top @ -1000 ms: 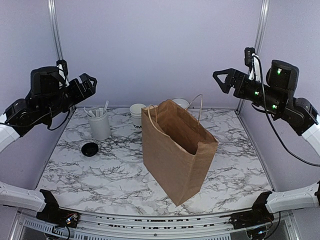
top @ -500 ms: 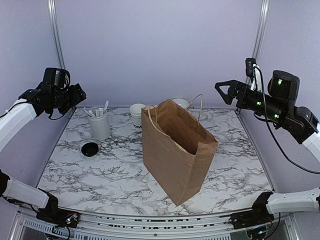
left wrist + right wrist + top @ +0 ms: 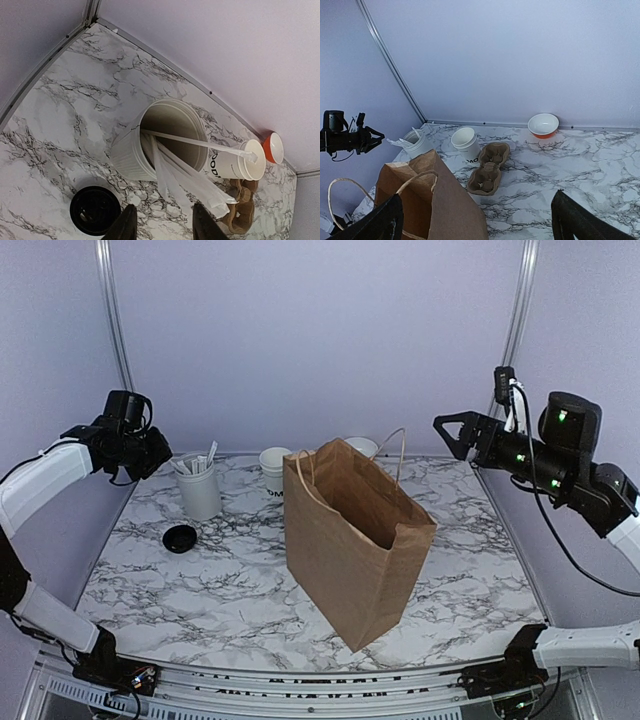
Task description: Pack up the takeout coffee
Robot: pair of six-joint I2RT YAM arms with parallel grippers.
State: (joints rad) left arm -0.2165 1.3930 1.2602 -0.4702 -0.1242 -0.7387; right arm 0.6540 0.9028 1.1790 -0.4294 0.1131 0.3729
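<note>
At far left: left gripper (image 3: 161, 224), raised over the holder (image 3: 198, 490), jaws part-open, empty. Lid (image 3: 180, 538), black, loose on table (image 3: 200, 590), apart from cup. Holder, white, wrapped utensils. Cup (image 3: 274, 472), lettered, lidless, upright, just right of holder. Bag (image 3: 350, 540), brown paper, open, centre. Carrier (image 3: 487, 170), beside cup. Bowl (image 3: 543, 125), back wall. Right gripper (image 3: 447, 435), raised, jaws wide, empty.

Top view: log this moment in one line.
left fingers: apart, empty, near holder | right fingers: open, raised | cup: lidless, behind bag | lid: on table
</note>
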